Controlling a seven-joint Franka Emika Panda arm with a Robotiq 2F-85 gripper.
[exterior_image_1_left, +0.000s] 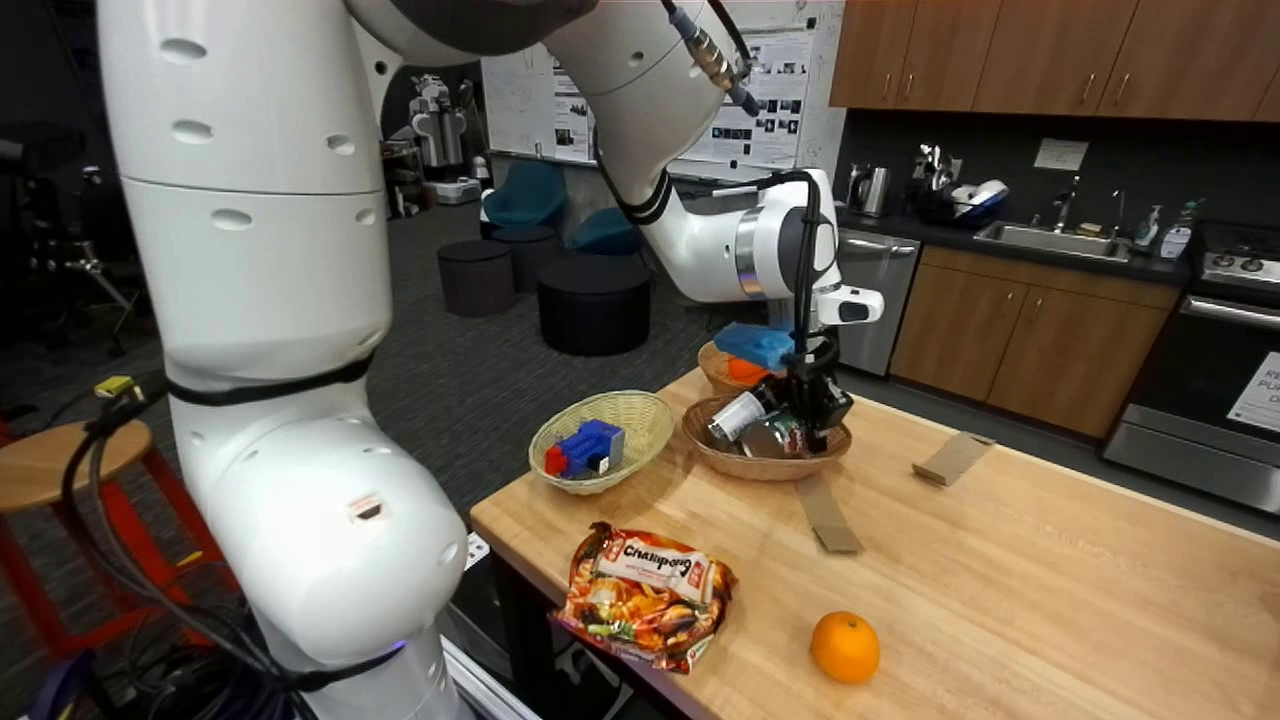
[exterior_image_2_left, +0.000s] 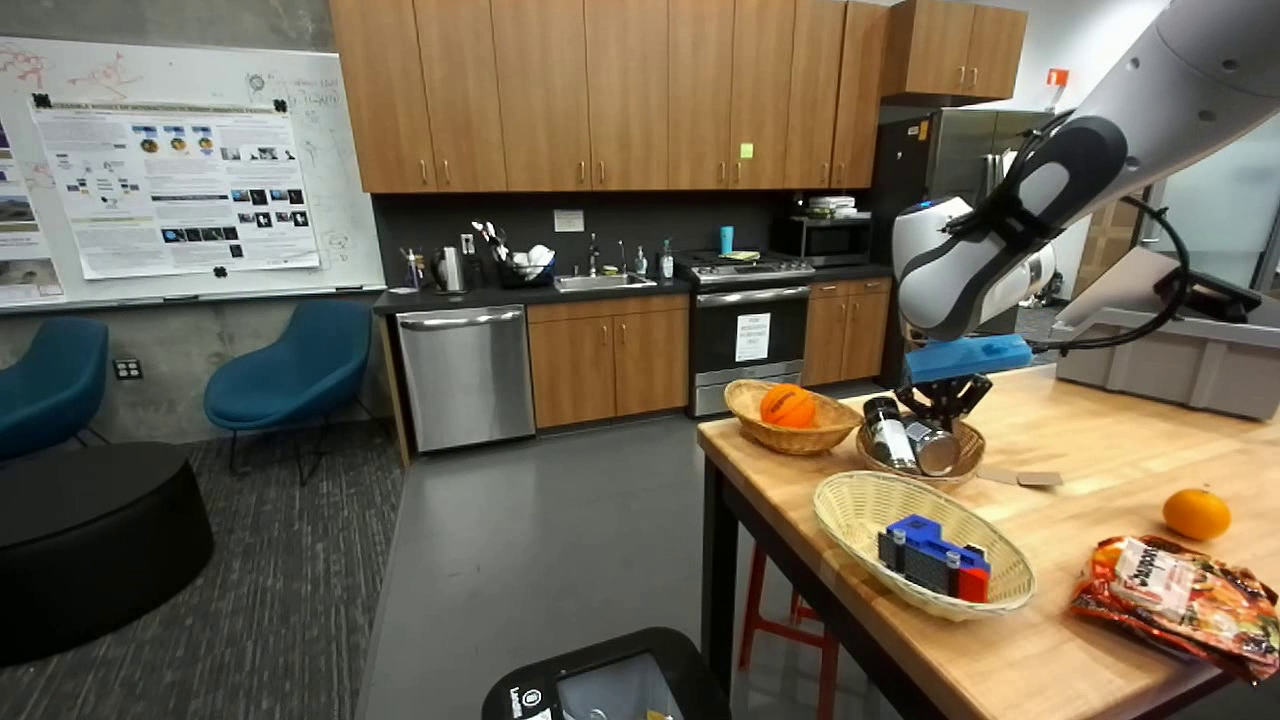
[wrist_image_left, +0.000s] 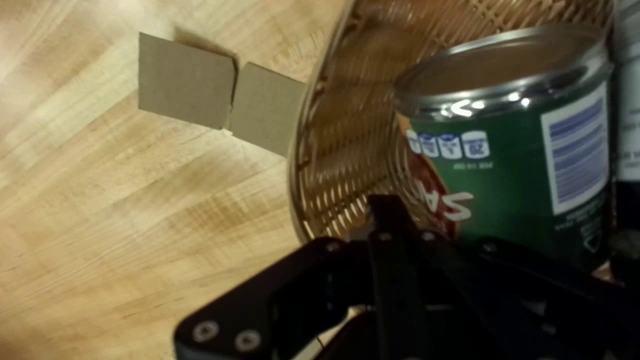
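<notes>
Wrist view: a brown basket (wrist_image_left: 340, 165) holds a green can (wrist_image_left: 500, 165), lying on its side, with a black-and-white canister (wrist_image_left: 631, 130) just beside it at the right edge. In an exterior view the canister (exterior_image_2_left: 892, 440) tilts, its dark end above the basket's rim. On the worktop (exterior_image_1_left: 1000, 570) stand also a tan basket (exterior_image_2_left: 800, 442) with an orange ball (exterior_image_2_left: 787, 406) inside and a pale basket (exterior_image_2_left: 850, 505) with a blue toy (exterior_image_2_left: 925, 550), red at one end. Outside the baskets lie a noodle packet (exterior_image_1_left: 650, 600) and an orange (exterior_image_1_left: 845, 647). The fingers (wrist_image_left: 387, 215) are narrow, closed against each other, and point down into the brown basket — very near the can, though whether they touch it cannot be told. In both exterior views the arm (exterior_image_2_left: 1150, 115) slants down over the worktop, its wrist above the brown basket; a blue pad (exterior_image_2_left: 965, 358) sits just above the fingers.
</notes>
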